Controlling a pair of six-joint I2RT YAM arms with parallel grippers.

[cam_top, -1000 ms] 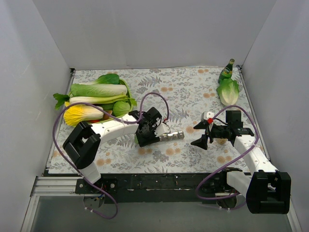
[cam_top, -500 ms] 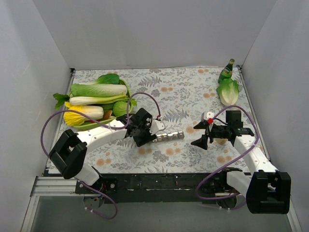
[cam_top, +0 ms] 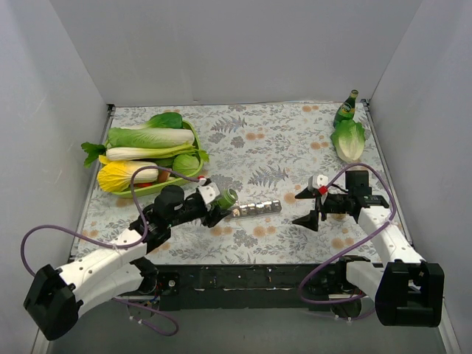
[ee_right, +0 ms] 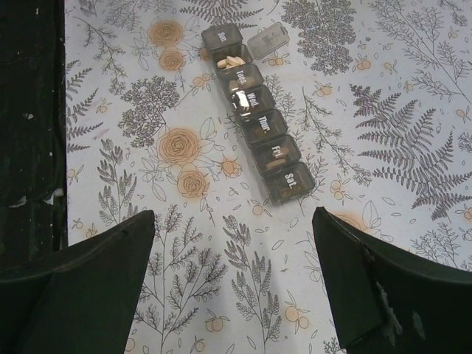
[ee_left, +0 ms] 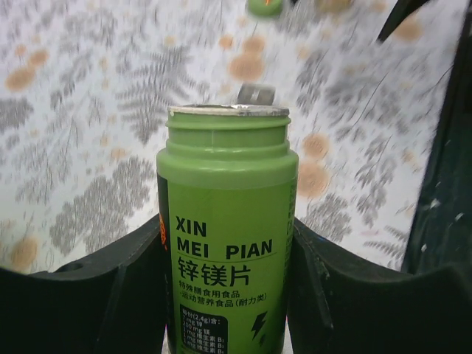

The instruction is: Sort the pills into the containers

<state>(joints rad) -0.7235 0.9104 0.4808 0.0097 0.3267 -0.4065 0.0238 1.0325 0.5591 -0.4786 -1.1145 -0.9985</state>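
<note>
The grey pill organiser (cam_top: 254, 209) lies mid-table, a strip of seven day-marked compartments. In the right wrist view (ee_right: 257, 125) the second lid from one end stands open over pale pills. My left gripper (cam_top: 214, 203) is shut on a green pill bottle (cam_top: 226, 198), which is uncapped and tipped with its mouth toward the organiser's left end. In the left wrist view the bottle (ee_left: 227, 243) sits between both fingers of that gripper (ee_left: 225, 230). My right gripper (cam_top: 299, 209) is open and empty just right of the strip, and its wrist view shows it (ee_right: 233, 214) spread wide.
A green tray (cam_top: 144, 190) of cabbages sits at the back left. A tall green glass bottle (cam_top: 345, 109) and a lettuce (cam_top: 348, 140) stand at the back right. A small green cap (ee_left: 263, 7) lies on the cloth beyond the pill bottle. Grey walls enclose three sides.
My left arm has swung down and back toward the near left, stretching out low. Its gripper stays by the organiser's left end with the bottle now tipped. My right arm has barely moved.
</note>
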